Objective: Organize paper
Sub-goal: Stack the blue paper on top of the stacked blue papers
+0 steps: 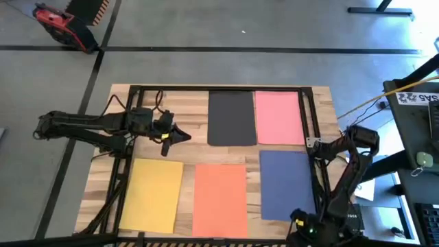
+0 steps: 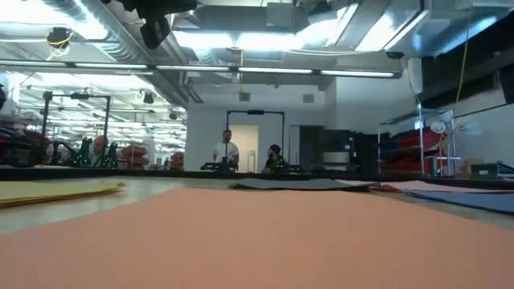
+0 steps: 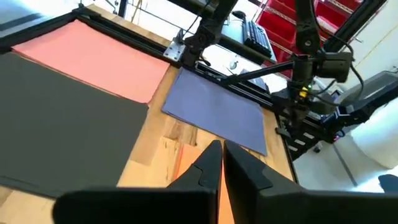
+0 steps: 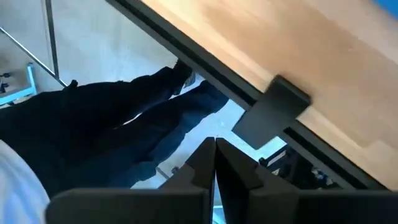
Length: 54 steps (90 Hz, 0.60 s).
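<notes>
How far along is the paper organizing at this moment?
Five sheets lie separately, unstacked: black sheet, pink sheet, yellow sheet, orange sheet, blue sheet. Left gripper hovers shut and empty beside the black; right gripper, shut, waits off the table's edge. Any gathering remains.

I see five sheets of paper [image 1: 232, 117] flat on the table [image 1: 188, 120]: two in the far row, three nearer, left pincer [image 1: 184, 136] above bare wood.

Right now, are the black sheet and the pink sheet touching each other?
Touching. In the left wrist view, the black sheet meets the pink sheet along one edge with no wood between them; the high view shows the same shared edge.
</notes>
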Each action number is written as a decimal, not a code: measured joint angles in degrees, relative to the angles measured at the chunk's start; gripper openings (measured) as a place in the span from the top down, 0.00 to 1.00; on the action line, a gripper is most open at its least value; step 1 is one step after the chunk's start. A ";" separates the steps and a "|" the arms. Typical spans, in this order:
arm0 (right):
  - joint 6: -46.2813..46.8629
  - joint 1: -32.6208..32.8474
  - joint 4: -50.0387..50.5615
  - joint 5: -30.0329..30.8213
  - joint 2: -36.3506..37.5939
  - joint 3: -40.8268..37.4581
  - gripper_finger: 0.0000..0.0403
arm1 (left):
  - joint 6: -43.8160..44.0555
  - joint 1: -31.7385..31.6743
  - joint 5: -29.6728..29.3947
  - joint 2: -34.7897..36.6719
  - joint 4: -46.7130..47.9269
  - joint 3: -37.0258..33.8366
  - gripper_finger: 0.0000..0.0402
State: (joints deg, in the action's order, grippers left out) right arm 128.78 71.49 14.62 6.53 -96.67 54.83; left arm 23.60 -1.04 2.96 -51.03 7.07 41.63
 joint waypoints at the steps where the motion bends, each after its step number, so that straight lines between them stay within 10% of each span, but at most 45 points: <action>1: 0.01 0.11 0.27 0.01 -0.18 0.21 1.00 | 0.01 0.00 0.01 0.00 0.00 0.00 1.00; 54: 0.34 1.29 14.62 -1.58 -5.53 5.73 1.00 | 0.02 -0.01 -0.60 -0.02 -0.02 0.00 1.00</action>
State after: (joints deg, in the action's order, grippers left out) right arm 129.12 72.77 29.24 4.95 -102.20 60.55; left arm 23.62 -1.05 2.36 -51.05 7.05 41.63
